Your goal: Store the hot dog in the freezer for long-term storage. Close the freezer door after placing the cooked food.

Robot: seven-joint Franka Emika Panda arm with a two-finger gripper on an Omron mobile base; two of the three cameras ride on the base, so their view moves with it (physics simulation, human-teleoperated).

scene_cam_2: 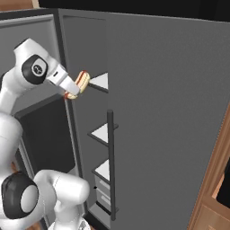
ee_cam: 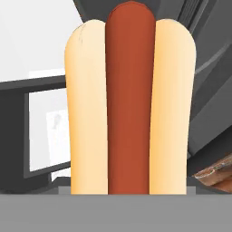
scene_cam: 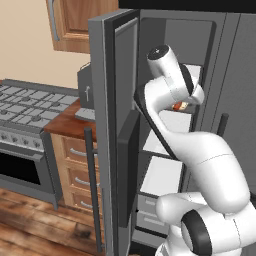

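At the far left of the left base view a stove (scene_cam: 22, 107) with grey burner grates stands against the tan wall, and beside it a wooden counter (scene_cam: 67, 125) with drawers beneath carries a grey appliance (scene_cam: 86, 90) near its right edge, under a wooden wall cabinet (scene_cam: 75, 25). Next comes the freezer door (scene_cam: 117, 135), swung wide open and seen almost edge-on, its long vertical bar handle (scene_cam: 92, 187) on the outer face. Beyond it the freezer (scene_cam: 167, 175) stands open, with white shelves stacked one above another and grey drawers (scene_cam: 147, 212) at the bottom. The white arm reaches up from the base into this compartment at the level of the upper shelves. The gripper (scene_cam_2: 74, 87) is clenched on the hot dog (scene_cam_2: 81, 80), which is held in the air at the front edge of an upper white shelf (scene_cam_2: 99, 81), just beside it; whether the bun touches that shelf cannot be told. In the left base view only a small orange and tan bit of the hot dog (scene_cam: 180, 105) shows past the wrist. In the hand view the hot dog (ee_cam: 129, 104) stands lengthwise up the middle, the red-orange sausage between the two tan halves of the bun, with grey freezer walls and a white shelf behind it. To the right, the plain grey refrigerator door (scene_cam_2: 170, 117) is closed, its own dark bar handle (scene_cam_2: 110, 164) running down its left edge.
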